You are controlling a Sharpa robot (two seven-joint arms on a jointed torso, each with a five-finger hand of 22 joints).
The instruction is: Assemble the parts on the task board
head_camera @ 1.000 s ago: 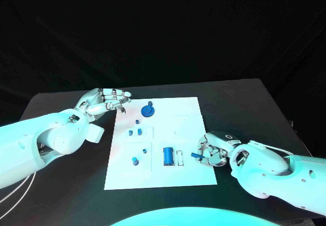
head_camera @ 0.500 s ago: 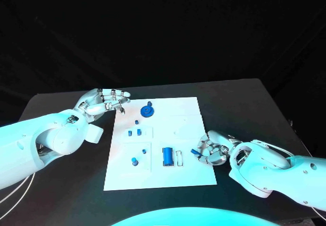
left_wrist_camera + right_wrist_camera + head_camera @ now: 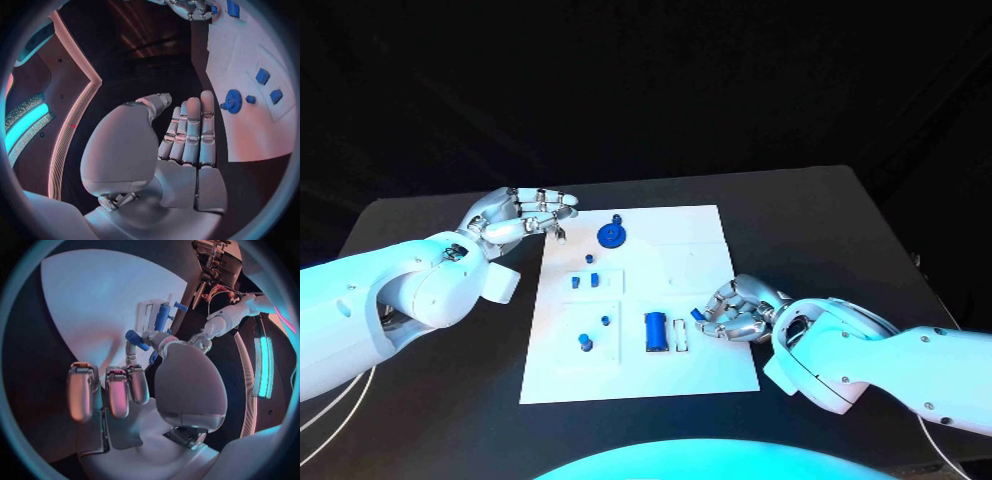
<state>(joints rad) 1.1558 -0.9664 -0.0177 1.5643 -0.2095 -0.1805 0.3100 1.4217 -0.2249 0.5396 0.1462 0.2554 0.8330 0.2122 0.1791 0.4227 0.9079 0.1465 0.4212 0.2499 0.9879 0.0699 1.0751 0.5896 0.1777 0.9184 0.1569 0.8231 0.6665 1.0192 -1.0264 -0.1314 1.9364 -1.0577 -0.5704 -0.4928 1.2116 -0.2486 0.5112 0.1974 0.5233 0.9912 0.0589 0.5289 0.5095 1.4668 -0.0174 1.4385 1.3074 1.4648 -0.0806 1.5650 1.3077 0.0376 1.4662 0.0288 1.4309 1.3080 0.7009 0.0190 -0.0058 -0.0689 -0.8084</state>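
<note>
The white task board (image 3: 711, 370) lies in the middle of the black table. My right hand (image 3: 737, 312) is over its right edge and pinches a small blue part (image 3: 697, 314) (image 3: 136, 339) between thumb and finger, close beside the white slot (image 3: 682, 335) and the blue cylinder (image 3: 655, 332) (image 3: 162, 316) lying on its side. A blue gear (image 3: 613, 235) (image 3: 234, 101) sits near the board's far end. My left hand (image 3: 524, 212) (image 3: 187, 135) hovers by the board's far left corner, fingers stretched out side by side, holding nothing.
Several small blue pieces (image 3: 584, 282) stand in the board's left half, two more (image 3: 586, 343) nearer to me. Black table (image 3: 834, 230) surrounds the board on all sides. The right forearm (image 3: 877, 360) lies along the board's near right corner.
My right hand has carried the small blue part leftward and slightly away from me, onto the board toward the white slot. The left hand has stayed put.
</note>
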